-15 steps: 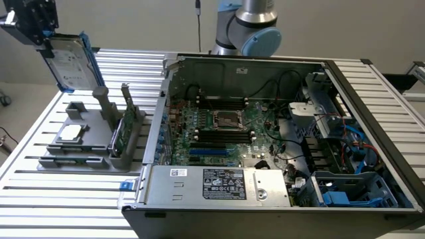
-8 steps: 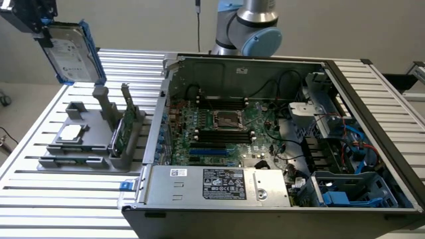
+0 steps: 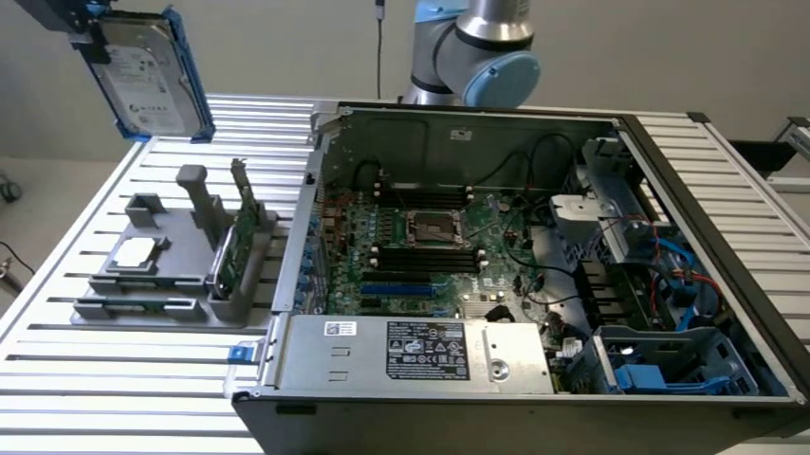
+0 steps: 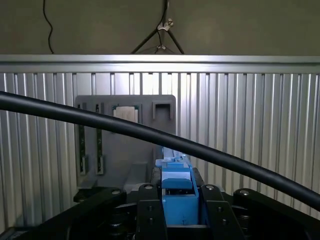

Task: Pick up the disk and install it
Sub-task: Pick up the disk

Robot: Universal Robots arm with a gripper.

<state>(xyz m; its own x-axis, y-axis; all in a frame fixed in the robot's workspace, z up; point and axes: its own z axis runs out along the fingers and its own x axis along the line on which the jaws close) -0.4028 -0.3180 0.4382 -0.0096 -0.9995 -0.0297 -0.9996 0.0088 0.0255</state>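
The pick-up part looks done. The gripper [image 4: 183, 216] has its jaws clamped on the blue carrier edge of the disk [image 3: 146, 81], and the disk hangs in the air, label outward, clear of the table [image 3: 114, 384]. In the exterior view it sits at about ten o'clock from the open computer case [image 3: 506, 256], above the far end of the grey fixture tray [image 3: 171, 251]. Installation is not yet done: the disk is well apart from the case, and the corner at about four o'clock inside the case, where blue plastic parts [image 3: 639, 374] show, looks like the drive area, though that is a judgement.

On the tray, at nine o'clock from the case, a small silver chip [image 3: 137, 251] lies flat and a green circuit card [image 3: 238, 237] stands upright in its slot.

The work surface is a table of ribbed aluminium slats, pale and bare around the case. The robot arm's base joint [image 3: 487, 57] rises at twelve o'clock beyond the case. Behind it is a plain light wall with a thin dark cable [image 3: 378, 43] hanging down.
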